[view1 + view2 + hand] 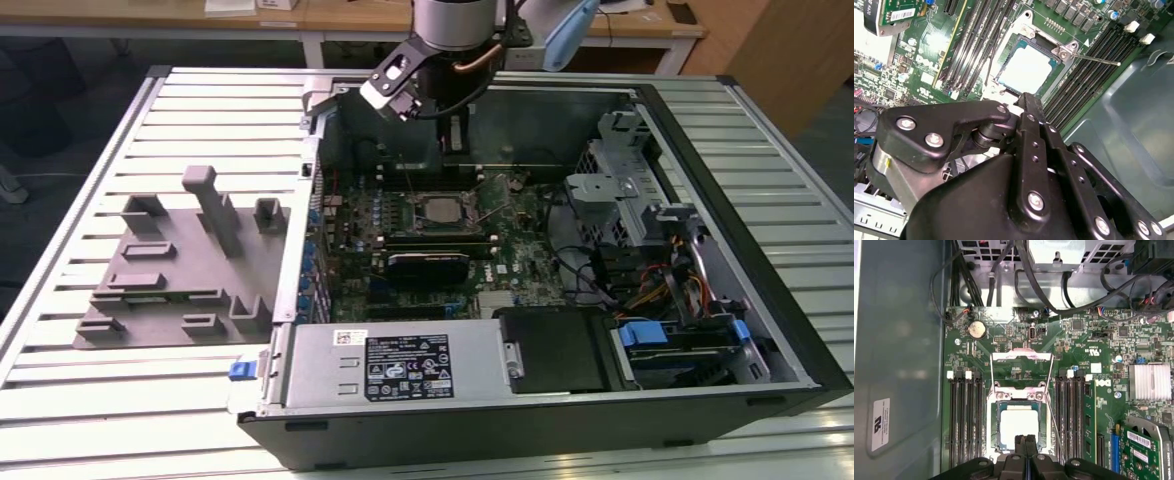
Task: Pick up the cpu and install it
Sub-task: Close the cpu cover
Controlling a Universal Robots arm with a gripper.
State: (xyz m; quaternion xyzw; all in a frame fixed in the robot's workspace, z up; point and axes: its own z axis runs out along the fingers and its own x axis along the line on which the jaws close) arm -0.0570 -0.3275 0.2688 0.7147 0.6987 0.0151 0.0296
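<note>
The cpu (445, 209), a small square chip with a shiny silver top, lies flat in the socket on the green motherboard inside the open computer case. It shows in both wrist views (1026, 70) (1019, 426), with the socket's metal load plate (1021, 360) flipped open beside it. My gripper (454, 140) hangs above the board, toward the case's far wall, just off the cpu's edge. Its two black fingers are pressed together with nothing between them (1029, 97) (1025, 438).
Memory slots (966, 420) flank the socket on both sides, and a thin socket lever (1099, 60) sticks out. A black block (427, 265) sits nearer than the cpu. The power supply (387, 365) and drive cage (641, 200) crowd the case. A grey fixture (174, 270) lies on the exterior view's left.
</note>
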